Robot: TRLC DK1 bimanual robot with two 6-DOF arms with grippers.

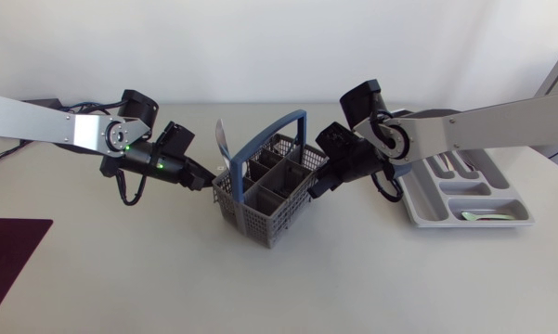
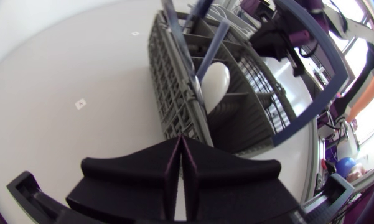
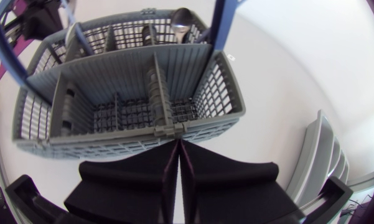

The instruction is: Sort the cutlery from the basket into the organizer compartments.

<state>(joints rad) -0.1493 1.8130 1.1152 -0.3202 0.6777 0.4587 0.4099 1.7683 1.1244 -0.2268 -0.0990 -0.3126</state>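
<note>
The grey cutlery basket [image 1: 265, 195] with a blue handle [image 1: 271, 137] stands mid-table. A silver piece [image 1: 221, 139] sticks up from its left corner. My left gripper [image 1: 204, 182] is shut and empty, its tip just outside the basket's left wall [image 2: 174, 106]; a white spoon [image 2: 215, 84] leans inside. My right gripper [image 1: 317, 188] is also shut and empty, its tip [image 3: 178, 163] at the basket's right wall [image 3: 130, 134]. The compartments nearest it look empty; a metal spoon [image 3: 182, 18] stands in the far row. The grey organizer [image 1: 515, 199] lies at the right.
The organizer holds cutlery [image 1: 455, 167] in its far slots and a pale green piece [image 1: 487, 216] in its front slot. A dark red mat [image 1: 9, 269] lies at the table's front left corner. My right arm [image 1: 483, 125] crosses above the organizer.
</note>
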